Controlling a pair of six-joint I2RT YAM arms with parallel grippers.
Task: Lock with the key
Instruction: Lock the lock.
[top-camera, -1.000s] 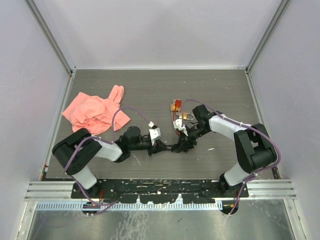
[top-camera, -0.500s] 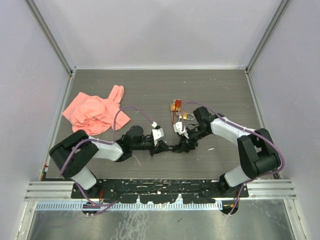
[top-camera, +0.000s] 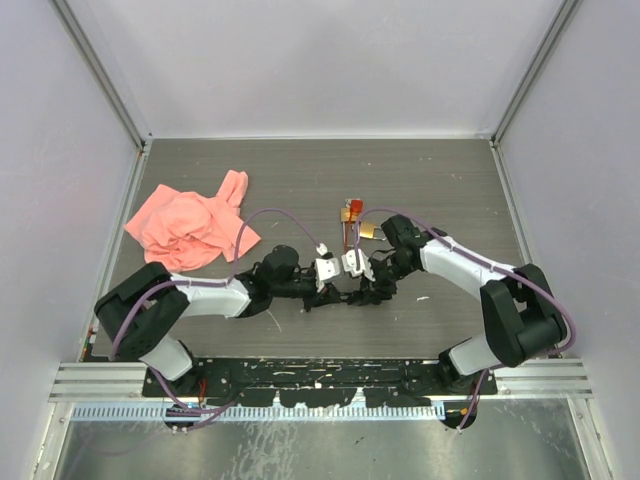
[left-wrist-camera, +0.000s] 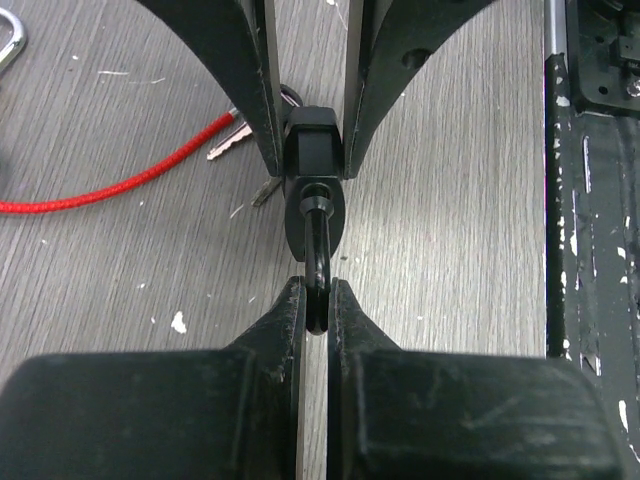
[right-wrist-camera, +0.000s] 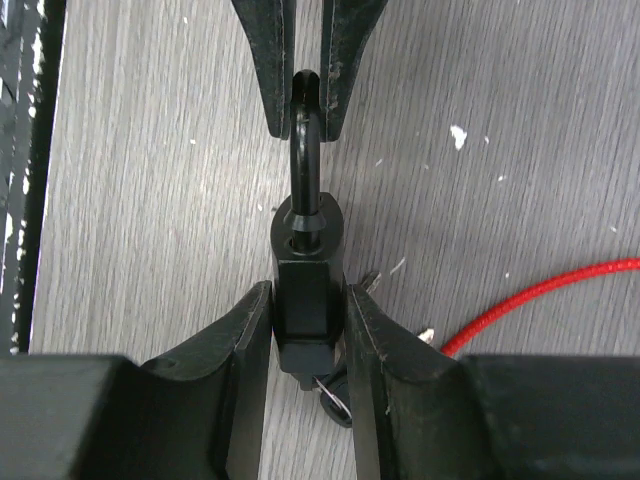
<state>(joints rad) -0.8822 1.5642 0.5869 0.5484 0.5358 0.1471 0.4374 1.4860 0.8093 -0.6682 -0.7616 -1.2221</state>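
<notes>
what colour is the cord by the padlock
Red cord, clearest in left wrist view.

The left end effector (top-camera: 338, 296) and right end effector (top-camera: 362, 293) meet tip to tip mid-desk, the black padlock (top-camera: 350, 294) bridging them: no passage between. A brass lock (top-camera: 368, 230) and red cord (left-wrist-camera: 120, 185) crowd the space just behind. A pink cloth (top-camera: 190, 225) blocks the far left; the desk (top-camera: 450, 180) lies open far right.
</notes>
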